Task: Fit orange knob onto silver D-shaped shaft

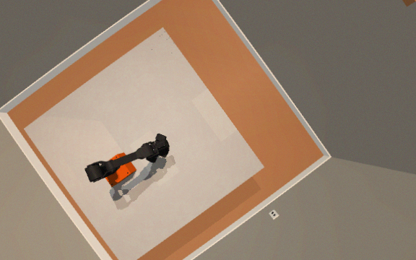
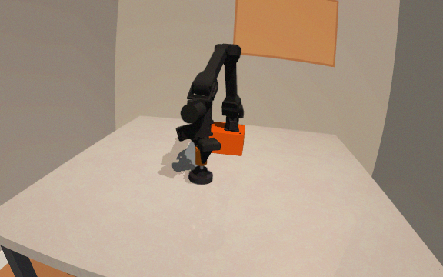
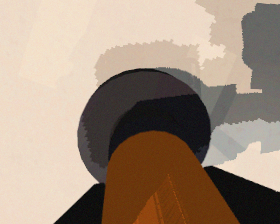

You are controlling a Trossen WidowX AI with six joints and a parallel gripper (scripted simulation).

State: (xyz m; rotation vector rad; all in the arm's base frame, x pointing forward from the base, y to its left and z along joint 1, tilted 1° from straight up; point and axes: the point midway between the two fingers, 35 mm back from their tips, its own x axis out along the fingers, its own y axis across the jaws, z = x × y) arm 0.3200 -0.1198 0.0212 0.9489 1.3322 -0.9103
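Note:
The orange knob (image 2: 199, 157) (image 3: 151, 155) is upright above the dark round pedestal (image 2: 201, 178) (image 3: 93, 125). A small grey bit of the shaft (image 2: 202, 167) shows between them in the exterior view; the rest is hidden. My gripper (image 2: 201, 155) (image 3: 155, 184) is shut on the knob, with its dark fingers on either side of it. In the wrist view the knob covers the near part of the pedestal and hides the shaft. The knob's hole and both flat sides are out of sight. In the top view the arm hides the knob and the pedestal.
An orange box (image 1: 123, 173) (image 2: 227, 143) stands by the arm's base, behind the pedestal in the exterior view. The black arm (image 1: 126, 159) (image 2: 215, 63) arches over from it. Arm shadows fall on the pale table (image 1: 150, 83) (image 2: 283, 200) beside the pedestal.

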